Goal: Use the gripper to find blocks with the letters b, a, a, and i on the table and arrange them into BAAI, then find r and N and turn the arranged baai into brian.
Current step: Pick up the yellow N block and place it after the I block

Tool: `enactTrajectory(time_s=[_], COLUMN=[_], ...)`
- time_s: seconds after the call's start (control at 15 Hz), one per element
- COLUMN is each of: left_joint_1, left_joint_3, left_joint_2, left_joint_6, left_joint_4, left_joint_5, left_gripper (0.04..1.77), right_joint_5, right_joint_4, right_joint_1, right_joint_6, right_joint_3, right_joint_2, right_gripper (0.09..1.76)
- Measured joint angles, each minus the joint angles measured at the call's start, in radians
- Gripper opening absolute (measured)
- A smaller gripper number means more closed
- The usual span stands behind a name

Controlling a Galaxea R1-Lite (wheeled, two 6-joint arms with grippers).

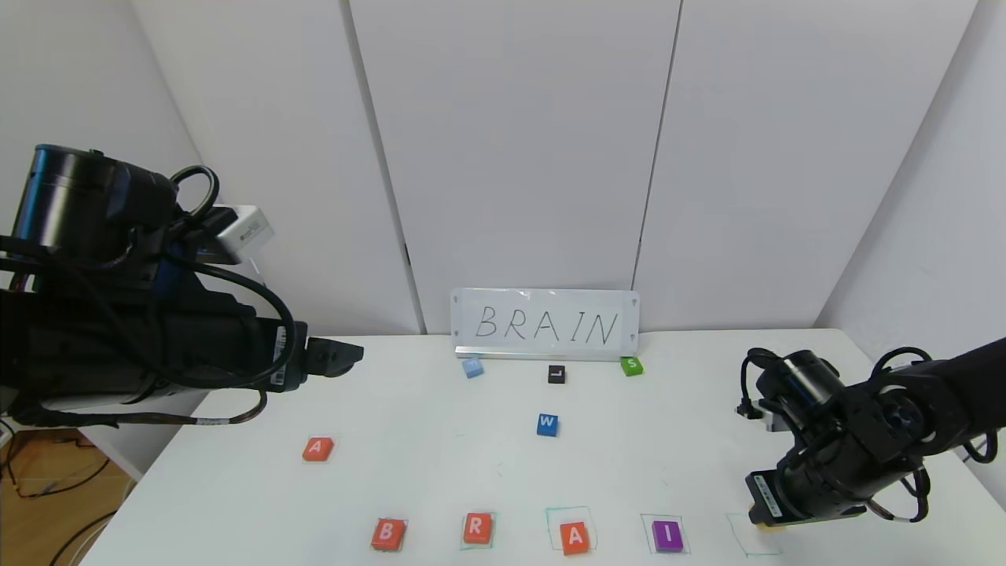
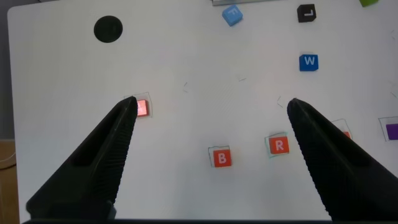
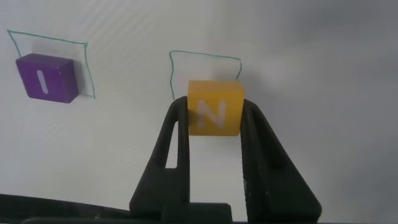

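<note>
On the white table point(image 1: 440, 472) the front row reads B point(image 1: 388, 533), R point(image 1: 477, 528), A point(image 1: 575, 538) and purple I point(image 1: 667, 535). A second orange-red A point(image 1: 317, 449) lies alone to the left. My right gripper point(image 3: 214, 118) is shut on the yellow N point(image 3: 214, 107). It holds the N low at the edge of an empty green square point(image 3: 205, 59), just right of the I point(image 3: 48, 76). In the head view the right gripper point(image 1: 766, 520) covers most of the N. My left gripper point(image 2: 211, 106) is open and empty, raised over the table's left side point(image 1: 338, 358).
A BRAIN sign point(image 1: 545, 325) stands at the back. A light blue block point(image 1: 472, 367), a black L block point(image 1: 556, 374), a green S block point(image 1: 631, 365) and a blue W block point(image 1: 548, 424) lie in front of it. A black hole point(image 2: 108, 29) shows in the left wrist view.
</note>
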Motion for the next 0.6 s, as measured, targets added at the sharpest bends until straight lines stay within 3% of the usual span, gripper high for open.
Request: enactTrajectory(time_s=[0.6], left_joint_1=[0.003], left_joint_3=[0.000], left_joint_2=[-0.001], left_joint_6=[0.001], left_joint_4=[0.000], left_joint_5=[0.000], left_gripper=[1.72], right_joint_5=[-0.028], right_joint_4=[-0.015], right_joint_1=[0.031], right_joint_6=[0.014], right_joint_3=[0.007], right_joint_2=[0.052], right_gripper=[0.54])
